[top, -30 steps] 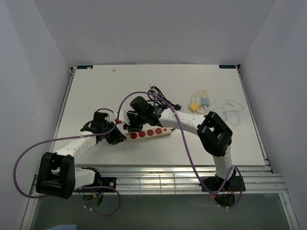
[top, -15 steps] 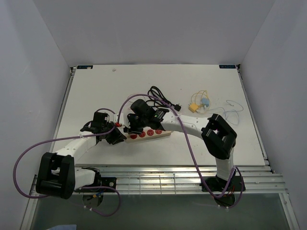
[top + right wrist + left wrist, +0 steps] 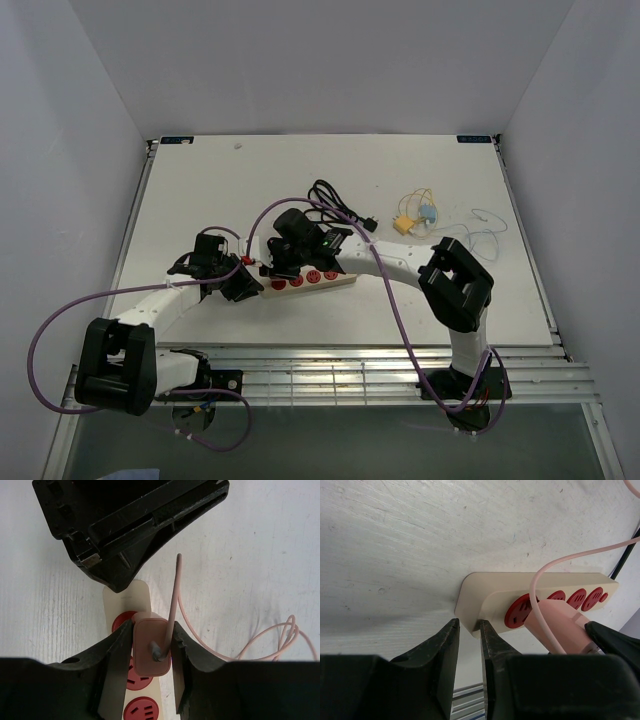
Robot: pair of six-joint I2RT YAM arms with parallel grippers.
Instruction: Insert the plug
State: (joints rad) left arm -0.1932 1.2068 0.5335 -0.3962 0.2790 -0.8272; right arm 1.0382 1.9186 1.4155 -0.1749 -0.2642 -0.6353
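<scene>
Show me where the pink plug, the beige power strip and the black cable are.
pink plug (image 3: 145, 641): right wrist view, its flat back face.
power strip (image 3: 492, 589): left wrist view, beige top near the rounded end.
black cable (image 3: 325, 194): top view, the coiled loop.

Table: white, scuffed, flat.
Power strip: cream with red sockets, near the centre toward 7 o'clock, long axis 8 to 2.
Black cable: coiled at 12 o'clock of the centre.
Yellow-and-blue wire bundle: 2 o'clock.
Thin pale wire: loose loops at 3 o'clock, near the edge.
</scene>
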